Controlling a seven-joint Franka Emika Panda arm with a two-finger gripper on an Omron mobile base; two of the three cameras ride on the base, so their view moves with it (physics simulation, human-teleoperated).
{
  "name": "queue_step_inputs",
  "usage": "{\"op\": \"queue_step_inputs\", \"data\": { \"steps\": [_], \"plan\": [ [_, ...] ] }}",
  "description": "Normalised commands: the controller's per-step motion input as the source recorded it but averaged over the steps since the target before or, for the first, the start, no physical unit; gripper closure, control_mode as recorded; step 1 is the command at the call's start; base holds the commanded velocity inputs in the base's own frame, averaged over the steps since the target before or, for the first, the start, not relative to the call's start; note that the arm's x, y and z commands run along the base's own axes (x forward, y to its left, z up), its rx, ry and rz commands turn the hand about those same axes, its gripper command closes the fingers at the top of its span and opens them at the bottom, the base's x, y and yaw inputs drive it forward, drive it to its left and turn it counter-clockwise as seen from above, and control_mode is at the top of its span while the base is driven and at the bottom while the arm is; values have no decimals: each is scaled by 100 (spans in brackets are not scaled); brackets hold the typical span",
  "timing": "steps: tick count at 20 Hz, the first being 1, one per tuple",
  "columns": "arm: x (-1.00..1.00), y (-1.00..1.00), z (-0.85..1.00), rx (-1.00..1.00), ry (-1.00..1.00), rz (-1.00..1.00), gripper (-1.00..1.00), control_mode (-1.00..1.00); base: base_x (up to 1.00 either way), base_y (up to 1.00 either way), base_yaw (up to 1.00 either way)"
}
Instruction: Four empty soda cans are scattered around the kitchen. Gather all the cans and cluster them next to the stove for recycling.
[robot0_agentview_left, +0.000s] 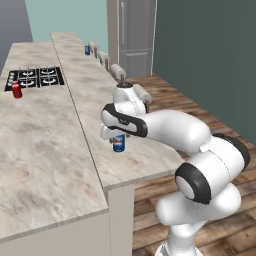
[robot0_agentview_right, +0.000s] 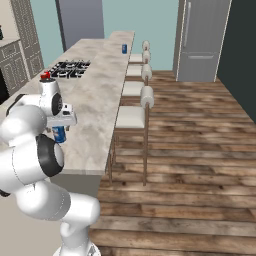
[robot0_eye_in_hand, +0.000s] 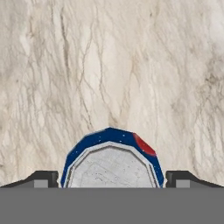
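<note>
Marble counter (robot0_agentview_left: 50, 150) runs away from us toward the fridge, and we read it from the left. Farthest left sits the stove (robot0_agentview_left: 35, 77), with a red can (robot0_agentview_left: 16, 90) upright just beside its near corner; we judge that one already gathered. Further right, on the raised bar strip, our gripper (robot0_agentview_left: 118, 142) reaches straight down over a blue can (robot0_agentview_left: 119, 143), fingers (robot0_eye_in_hand: 43, 179) spread wide on either side of its silvery lid, flanking it without pinching yet. We take this as the lineup for a top-down grasp. That can stands upright, long axis vertical, lid facing up into the hand camera. Another blue can (robot0_agentview_left: 87, 49) stands upright far down the bar, well apart from the stove.
</note>
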Motion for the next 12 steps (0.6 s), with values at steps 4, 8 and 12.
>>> {"op": "queue_step_inputs", "data": {
  "steps": [4, 8, 12],
  "plan": [
    [0, 0, -7, 0, -1, 5, 100, -100, 0, 0, 0],
    [0, 0, -3, 0, -2, 5, 100, -100, 0, 0, 0],
    [-5, 0, 0, 0, -4, 6, 100, -100, 0, 0, 0]
  ]
}}
